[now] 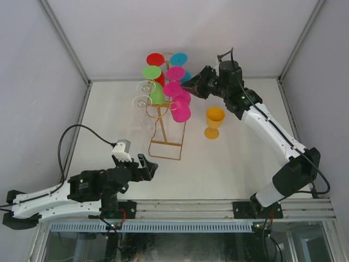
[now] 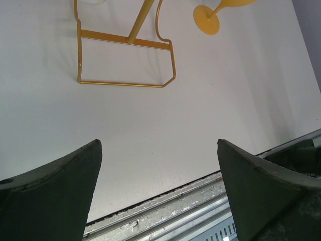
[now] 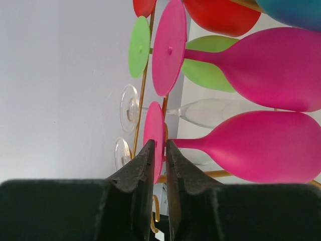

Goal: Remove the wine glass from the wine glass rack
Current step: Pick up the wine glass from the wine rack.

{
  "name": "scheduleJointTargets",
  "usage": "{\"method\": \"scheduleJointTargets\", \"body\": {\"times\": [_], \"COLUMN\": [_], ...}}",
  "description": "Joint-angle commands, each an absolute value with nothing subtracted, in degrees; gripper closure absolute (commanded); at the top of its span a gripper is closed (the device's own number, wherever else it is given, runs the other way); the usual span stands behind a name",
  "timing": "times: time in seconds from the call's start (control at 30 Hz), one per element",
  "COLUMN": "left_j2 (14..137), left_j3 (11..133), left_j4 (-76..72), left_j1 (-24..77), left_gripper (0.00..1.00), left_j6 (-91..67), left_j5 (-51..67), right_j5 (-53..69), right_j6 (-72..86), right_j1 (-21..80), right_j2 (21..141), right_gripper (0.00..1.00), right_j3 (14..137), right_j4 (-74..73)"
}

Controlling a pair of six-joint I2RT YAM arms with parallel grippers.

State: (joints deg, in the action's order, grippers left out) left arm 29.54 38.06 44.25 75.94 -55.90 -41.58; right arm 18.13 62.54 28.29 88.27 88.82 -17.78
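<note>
Two arms on the job, noted left to right. Left gripper [image 1: 148, 165] sat low by the near edge of the table [image 1: 229, 164], jaws spread wide with nothing between them.

Centre: gold wire wine glass rack [image 2: 125, 39], glasses hung from its hooks. Count from overhead:
- clear glasses [image 3: 129, 108]: two
- red glass [image 1: 155, 59]: one
- green glass [image 1: 151, 72]: at least one
- magenta: two
- teal glass [image 1: 178, 59]: one, maybe a second behind

Overlaps kept me from firmer totals.

One yellow goblet [image 1: 214, 121] stood upright on the table, right of the rack and apart from it.

Right gripper [image 3: 159, 145] was at the rack's right side. Its jaws were around, but not yet closed on, the thin foot disc of the lower magenta wine glass [image 3: 261, 145], which hung on the rack.

My read: it looked like coloured plastic, so light, stiff and slick. The disc rim gave narrow purchase. The stem just behind it seemed the surer hold.
</note>
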Motion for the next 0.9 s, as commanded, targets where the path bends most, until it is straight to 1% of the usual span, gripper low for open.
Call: {"method": "scheduleJointTargets", "body": {"times": [0.0, 0.17, 0.37, 0.63, 0.8, 0.87], "left_j2": [29.52, 29.62, 29.62, 29.44, 29.53, 29.45], "left_j3": [39.55, 39.62, 39.64, 39.64, 39.51, 39.44], "left_j4": [43.51, 43.43, 43.41, 43.51, 43.66, 43.68], "left_j1": [75.59, 75.6, 75.6, 75.59, 75.63, 75.62], "left_gripper": [0.0, 0.0, 0.0, 0.0, 0.0, 0.0], "left_j6": [-55.72, -55.68, -55.66, -55.72, -55.64, -55.64], "left_j5": [-41.53, -41.48, -41.27, -41.31, -41.27, -41.31], "right_j5": [18.39, 17.93, 17.61, 15.75, 14.84, 14.47], "right_j6": [61.87, 61.71, 61.53, 60.34, 60.54, 60.47], "right_j1": [28.97, 29.18, 29.27, 29.69, 29.88, 29.97], "right_j2": [87.1, 87.02, 87.61, 87.93, 87.4, 87.19], "right_gripper": [0.87, 0.88, 0.84, 0.86, 0.91, 0.96], "right_j3": [92.02, 92.06, 92.24, 93.16, 93.16, 93.25], "right_j4": [-17.13, -17.62, -18.21, -19.5, -19.51, -19.64]}}
